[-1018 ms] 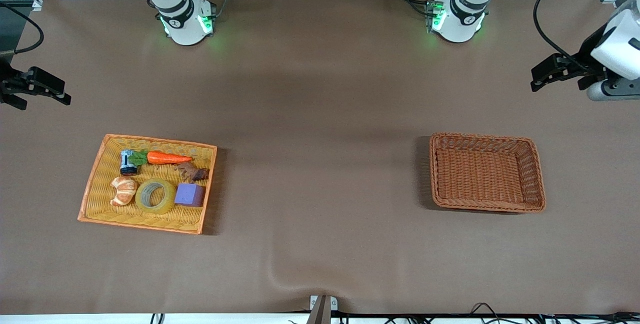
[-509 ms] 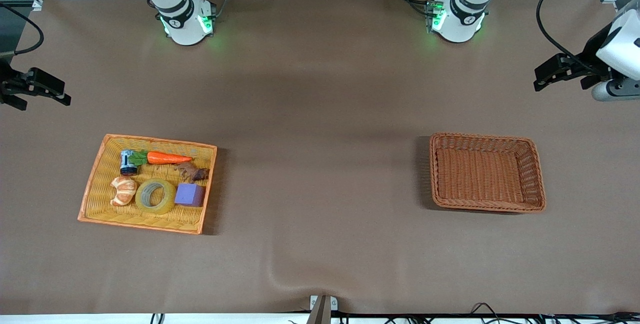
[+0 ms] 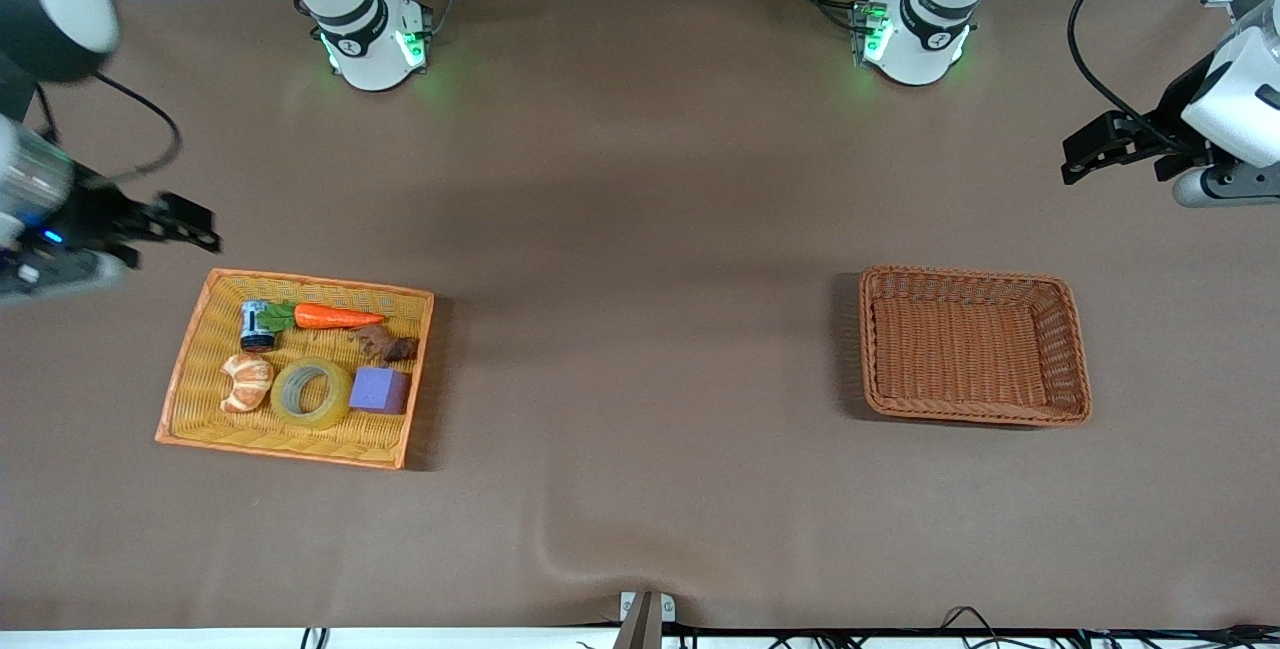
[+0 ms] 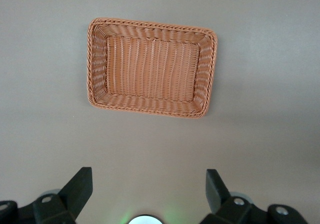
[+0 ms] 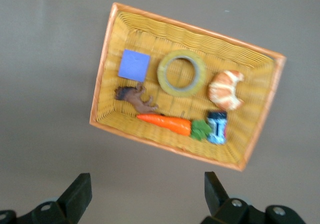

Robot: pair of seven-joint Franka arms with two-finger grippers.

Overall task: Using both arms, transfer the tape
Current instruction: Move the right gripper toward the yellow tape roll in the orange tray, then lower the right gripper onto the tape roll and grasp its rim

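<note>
The tape (image 3: pixel 311 393), a yellowish ring with a grey core, lies flat in the yellow tray (image 3: pixel 320 285) between a croissant (image 3: pixel 246 381) and a purple cube (image 3: pixel 379 390). It also shows in the right wrist view (image 5: pixel 181 73). My right gripper (image 3: pixel 205 227) is open and empty, up over bare table beside the tray's corner at the right arm's end; its open fingers frame bare table in the right wrist view (image 5: pixel 145 184). My left gripper (image 3: pixel 1072 157) is open and empty over bare table at the left arm's end (image 4: pixel 149 179).
The tray also holds a carrot (image 3: pixel 335 316), a small dark can (image 3: pixel 256 325) and a brown toy animal (image 3: pixel 385 344). An empty brown wicker basket (image 3: pixel 960 274) stands toward the left arm's end and shows in the left wrist view (image 4: pixel 152 24).
My right arm has swung in from the table's edge toward the yellow tray, its gripper now beside the tray's corner. The left gripper has barely shifted. The tape has not moved.
</note>
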